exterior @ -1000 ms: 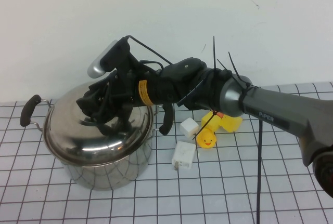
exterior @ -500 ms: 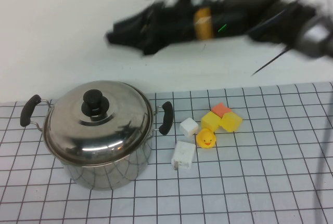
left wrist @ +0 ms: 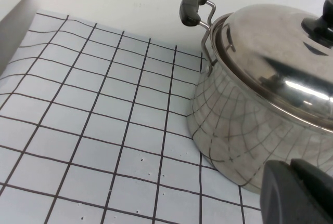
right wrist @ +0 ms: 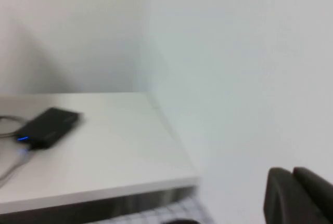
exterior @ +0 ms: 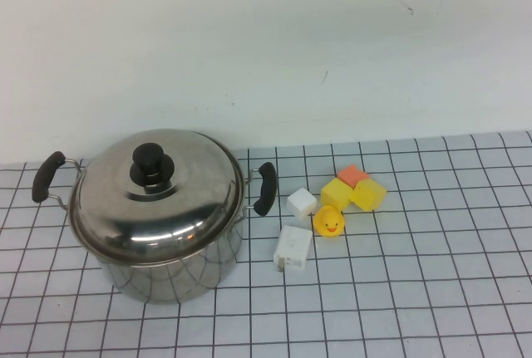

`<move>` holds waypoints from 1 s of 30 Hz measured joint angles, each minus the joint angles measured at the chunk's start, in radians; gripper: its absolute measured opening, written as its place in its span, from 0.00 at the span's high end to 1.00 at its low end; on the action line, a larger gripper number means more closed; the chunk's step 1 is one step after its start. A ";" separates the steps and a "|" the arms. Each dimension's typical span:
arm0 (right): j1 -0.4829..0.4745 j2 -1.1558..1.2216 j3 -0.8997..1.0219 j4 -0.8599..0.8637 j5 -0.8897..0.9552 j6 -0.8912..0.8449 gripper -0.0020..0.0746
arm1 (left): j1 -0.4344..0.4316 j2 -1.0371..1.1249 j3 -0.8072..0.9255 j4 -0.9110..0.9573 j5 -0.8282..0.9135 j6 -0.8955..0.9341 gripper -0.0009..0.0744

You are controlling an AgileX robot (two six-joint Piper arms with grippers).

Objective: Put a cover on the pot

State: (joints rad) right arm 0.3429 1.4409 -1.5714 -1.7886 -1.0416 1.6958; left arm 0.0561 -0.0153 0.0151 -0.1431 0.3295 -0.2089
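Left side of the checked table (exterior: 432,291): the pot (exterior: 166,262), a large shiny steel stockpot, stands upright with its domed lid (exterior: 158,196) seated on the rim, so its contents are hidden. The lid's black knob (exterior: 150,161) sits at the centre of the dome. One black side handle (exterior: 47,176) projects toward the table's left edge on a wire bracket; the other handle (exterior: 265,188) projects to the right.

The left gripper (left wrist: 297,193) shows only in the left wrist view, as a dark body low beside the pot's wall; its fingers are together.

Just right of the pot lie small toys, none inside a container: a white cube (exterior: 302,203) near the right handle, a white block (exterior: 293,247) in front of it, and a yellow duck (exterior: 330,223) beside both. Behind the duck sit two yellow blocks (exterior: 355,193) touching an orange block (exterior: 352,174).

The right gripper (right wrist: 299,195) is raised well off the table, facing a pale wall and a white shelf (right wrist: 93,151) bearing a small black device (right wrist: 49,126); its fingers are together.
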 joint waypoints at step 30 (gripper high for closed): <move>-0.034 -1.025 1.212 0.255 0.860 -0.329 0.97 | 0.000 0.000 0.000 0.000 0.000 0.000 0.99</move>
State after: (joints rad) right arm 0.3088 0.4164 -0.3591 -1.5340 -0.1817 1.3672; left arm 0.0561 -0.0153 0.0151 -0.1431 0.3295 -0.2089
